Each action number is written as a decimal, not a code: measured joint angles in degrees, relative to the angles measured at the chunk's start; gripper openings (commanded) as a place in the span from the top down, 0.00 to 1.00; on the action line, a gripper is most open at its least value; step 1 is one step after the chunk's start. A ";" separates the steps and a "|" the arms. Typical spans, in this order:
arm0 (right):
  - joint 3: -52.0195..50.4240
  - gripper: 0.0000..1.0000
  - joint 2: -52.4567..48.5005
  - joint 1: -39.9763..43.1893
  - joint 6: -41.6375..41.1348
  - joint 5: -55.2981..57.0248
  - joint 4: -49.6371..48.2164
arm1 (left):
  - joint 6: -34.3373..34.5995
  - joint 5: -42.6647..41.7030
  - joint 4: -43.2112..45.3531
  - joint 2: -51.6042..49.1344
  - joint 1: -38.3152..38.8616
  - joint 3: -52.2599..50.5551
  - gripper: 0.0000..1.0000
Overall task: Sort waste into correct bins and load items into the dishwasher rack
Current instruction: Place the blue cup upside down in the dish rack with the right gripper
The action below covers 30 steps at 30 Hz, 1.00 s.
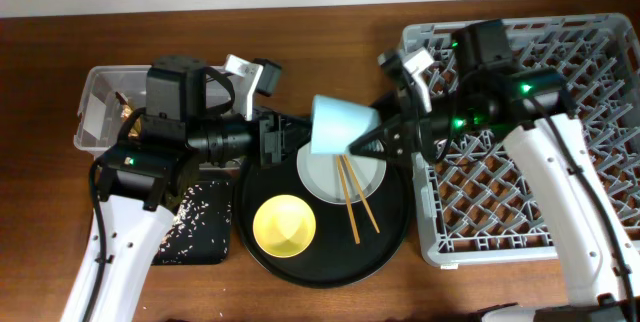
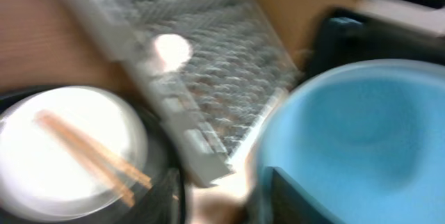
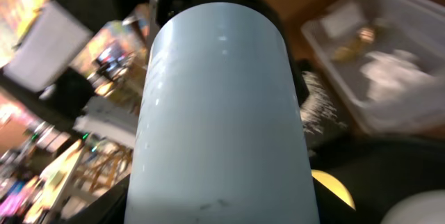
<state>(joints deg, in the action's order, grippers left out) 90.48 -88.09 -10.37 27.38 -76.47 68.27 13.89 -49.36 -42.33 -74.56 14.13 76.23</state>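
Observation:
The blue cup (image 1: 338,122) hangs on its side above the round black tray, mouth to the left. My right gripper (image 1: 372,142) is shut on its body, which fills the right wrist view (image 3: 222,113). My left gripper (image 1: 285,140) is at the rim, open, with one finger inside the cup (image 2: 361,133). The pale plate (image 1: 325,177) carries the wooden chopsticks (image 1: 355,197). The yellow bowl (image 1: 285,224) sits beside it. The grey rack (image 1: 560,132) is at the right. The clear tub (image 1: 100,112) holds the tissue (image 3: 389,67) and wrapper (image 3: 361,36). The pink cup is in the rack.
The flat black tray (image 1: 200,222) at the front left is strewn with rice scraps. The large round black tray (image 1: 325,262) lies between it and the rack, under the plate and bowl. The left wrist view is blurred by motion.

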 measured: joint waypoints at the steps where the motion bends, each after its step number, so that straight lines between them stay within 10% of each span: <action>1: 0.00 0.51 0.00 2.05 -1.46 1.49 -0.17 | 0.26 5.53 -1.44 -0.02 -0.02 -0.02 0.31; 14: -2.56 0.60 0.02 10.62 -33.35 71.17 15.28 | 0.20 28.41 -7.98 -0.13 -0.11 -0.04 0.25; 30: -16.15 0.47 0.04 10.62 -35.39 73.00 4.17 | 0.20 28.85 -8.87 -0.13 -0.11 -0.04 0.23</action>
<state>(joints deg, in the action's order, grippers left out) 74.32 -88.05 0.25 -8.01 -3.46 72.44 14.09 -20.51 -51.20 -74.70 14.02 76.18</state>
